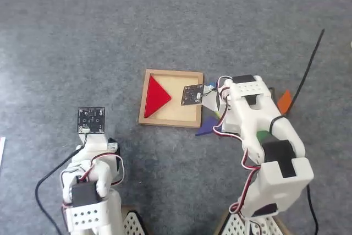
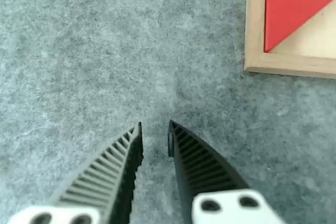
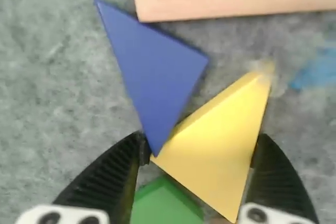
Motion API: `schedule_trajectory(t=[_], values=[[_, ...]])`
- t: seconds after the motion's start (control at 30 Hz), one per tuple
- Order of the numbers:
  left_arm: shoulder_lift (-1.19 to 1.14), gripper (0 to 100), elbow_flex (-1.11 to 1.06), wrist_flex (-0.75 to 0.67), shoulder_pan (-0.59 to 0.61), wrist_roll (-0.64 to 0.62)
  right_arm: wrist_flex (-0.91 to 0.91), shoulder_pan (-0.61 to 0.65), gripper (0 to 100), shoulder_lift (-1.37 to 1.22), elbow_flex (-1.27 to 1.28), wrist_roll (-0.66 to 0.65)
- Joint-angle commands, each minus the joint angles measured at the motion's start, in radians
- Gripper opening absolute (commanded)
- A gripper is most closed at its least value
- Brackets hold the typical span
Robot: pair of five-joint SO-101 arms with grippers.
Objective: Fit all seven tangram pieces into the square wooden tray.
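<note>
Yellow triangle (image 3: 218, 148) in right end effector (image 3: 199, 142)

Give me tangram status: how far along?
Done: the red triangle lies in the tray. In hand: right end effector at the yellow triangle, grasp unclear; left end effector over carpet. Left: yellow, blue triangle, green piece and orange piece outside the tray.

Mottled grey felt over the table (image 1: 82, 42). Pale bare wood for the tray (image 1: 170, 123). Plain flat colours on the pieces: a red triangle (image 1: 155, 96), a deep blue triangle (image 3: 155, 80), a yellow triangle (image 3: 215, 145), a green piece (image 3: 165, 203), an orange piece (image 1: 284, 102). White shells with black motors on the left arm (image 1: 88, 207) and right arm (image 1: 258, 114). Black ribbed fingers on the left pincer (image 2: 155, 129) and right pincer (image 3: 202, 140) alike, white at the base.
</note>
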State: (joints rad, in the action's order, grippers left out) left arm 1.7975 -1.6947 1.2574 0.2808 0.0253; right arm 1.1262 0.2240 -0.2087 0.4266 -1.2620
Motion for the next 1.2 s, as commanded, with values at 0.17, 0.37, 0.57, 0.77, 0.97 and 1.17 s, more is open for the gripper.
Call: schedule_trajectory(t=[0.17,0.37,0.57,0.77,0.97,1.17], values=[[0.018,8,0.012,0.003,-0.003,0.000,0.084,-0.007,24.5,0.005,-0.086,0.018],[0.018,8,0.012,0.003,-0.003,0.000,0.199,-0.016,24.5,0.007,-0.193,0.018],[0.018,8,0.012,0.003,-0.003,0.000,0.236,-0.044,24.5,0.088,-0.227,0.020],[0.018,8,0.012,0.003,-0.003,0.000,0.228,0.001,24.5,0.185,-0.233,0.069],[0.018,8,0.012,0.003,-0.003,0.000,0.225,0.102,24.5,0.193,-0.288,0.126],[0.018,8,0.012,0.003,-0.003,0.000,0.223,0.199,24.5,0.185,-0.382,0.164]])
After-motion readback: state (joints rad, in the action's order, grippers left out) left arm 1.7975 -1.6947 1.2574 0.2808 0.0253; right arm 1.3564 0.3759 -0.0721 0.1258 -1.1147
